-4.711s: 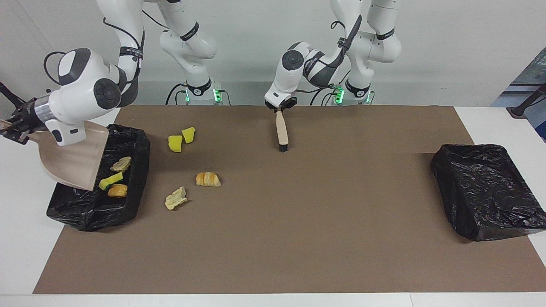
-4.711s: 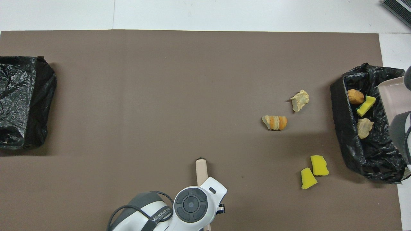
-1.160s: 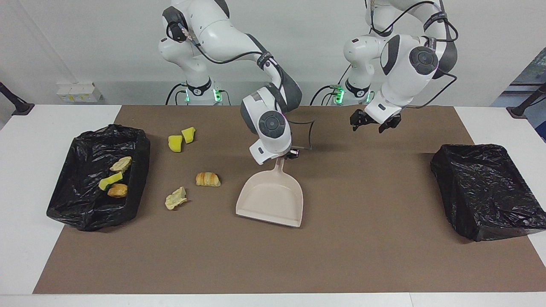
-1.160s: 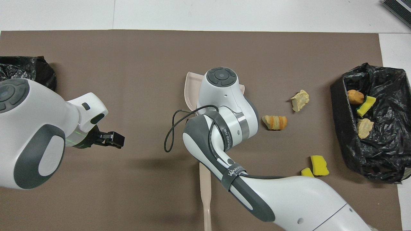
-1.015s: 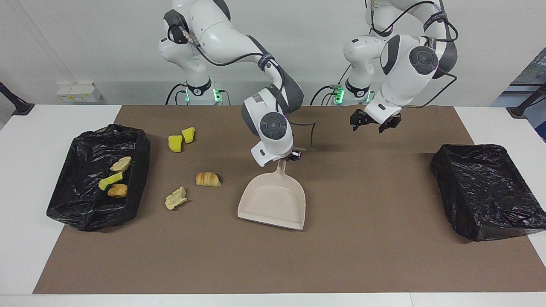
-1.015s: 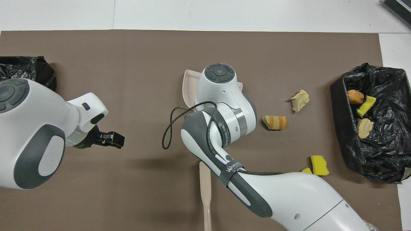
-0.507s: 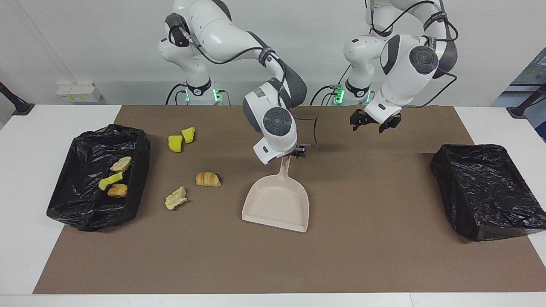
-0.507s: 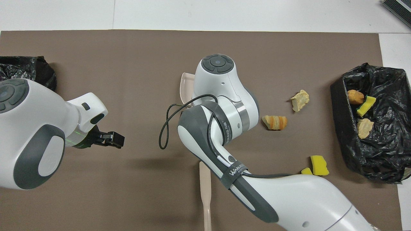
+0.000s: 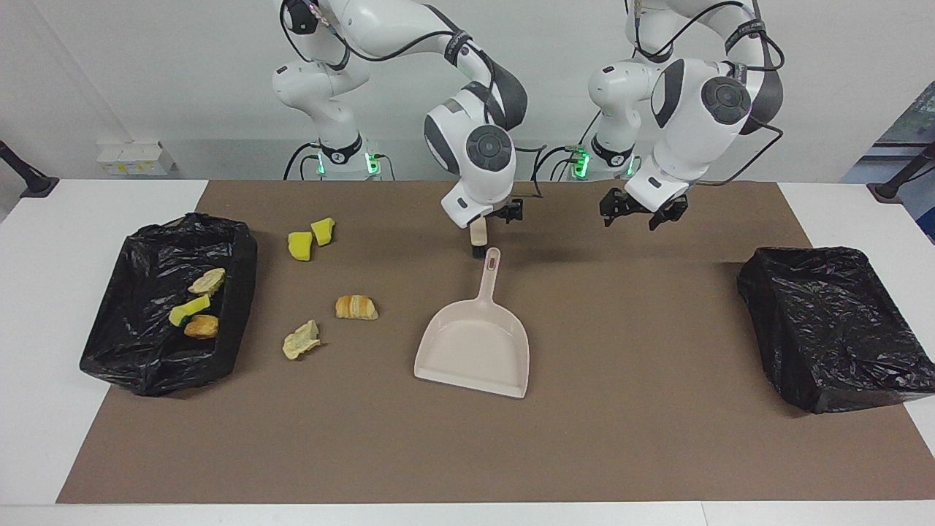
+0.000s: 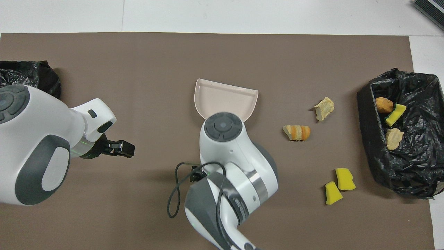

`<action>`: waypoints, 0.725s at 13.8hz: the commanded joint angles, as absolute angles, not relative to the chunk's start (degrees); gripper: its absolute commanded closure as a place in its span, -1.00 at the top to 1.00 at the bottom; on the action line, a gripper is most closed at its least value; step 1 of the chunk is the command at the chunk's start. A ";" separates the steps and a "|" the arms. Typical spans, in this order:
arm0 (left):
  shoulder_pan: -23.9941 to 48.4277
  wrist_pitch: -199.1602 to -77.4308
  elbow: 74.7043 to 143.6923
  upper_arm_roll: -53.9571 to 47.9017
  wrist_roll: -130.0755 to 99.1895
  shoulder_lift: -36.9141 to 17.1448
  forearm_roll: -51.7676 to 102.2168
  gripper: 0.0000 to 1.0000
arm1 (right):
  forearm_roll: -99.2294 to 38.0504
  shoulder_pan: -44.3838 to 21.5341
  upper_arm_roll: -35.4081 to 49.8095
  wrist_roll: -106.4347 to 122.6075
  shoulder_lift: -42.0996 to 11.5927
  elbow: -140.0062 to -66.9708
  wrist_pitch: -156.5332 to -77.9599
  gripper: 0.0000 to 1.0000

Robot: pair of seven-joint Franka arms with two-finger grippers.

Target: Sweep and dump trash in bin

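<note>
Risk of coming down off-line with the right tool [image 9: 509,212] onto the hand brush [image 9: 478,234] just beneath and skidding it against the dustpan [image 9: 475,351] handle (no telling whether apart or together, but empty, touching nothing). Left tool [image 9: 635,208] spread apart, empty, waiting over bare surface. Four trash scraps [image 9: 356,307] loose between dustpan and black-lined bin [image 9: 146,365], three more inside.
</note>
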State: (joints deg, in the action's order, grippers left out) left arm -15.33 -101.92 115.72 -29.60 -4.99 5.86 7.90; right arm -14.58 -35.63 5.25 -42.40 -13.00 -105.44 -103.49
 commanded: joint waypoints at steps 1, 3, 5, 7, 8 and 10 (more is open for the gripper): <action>-15.73 -102.48 116.01 -29.79 -4.66 6.59 7.03 1.00 | -15.82 -39.71 5.10 -44.46 -1.95 -122.66 -113.96 1.00; -15.73 -102.39 116.10 -29.79 -4.75 6.59 7.03 1.00 | -15.82 -42.00 5.19 -44.82 1.57 -128.47 -117.59 1.00; -15.73 -102.31 116.10 -29.79 -4.75 6.59 7.03 1.00 | -15.82 -43.15 5.18 -44.82 4.03 -132.00 -117.86 1.00; -15.73 -102.30 116.19 -29.79 -4.75 6.59 7.03 1.00 | -15.82 -45.96 5.10 -45.26 5.01 -134.90 -118.21 0.82; -15.73 -102.22 116.19 -29.79 -4.75 6.59 7.03 1.00 | -15.82 -46.23 5.10 -45.87 5.01 -135.61 -118.30 0.63; -15.73 -102.13 116.19 -29.79 -4.83 6.59 7.03 1.00 | -15.82 -46.41 5.19 -47.54 4.92 -135.97 -118.30 0.28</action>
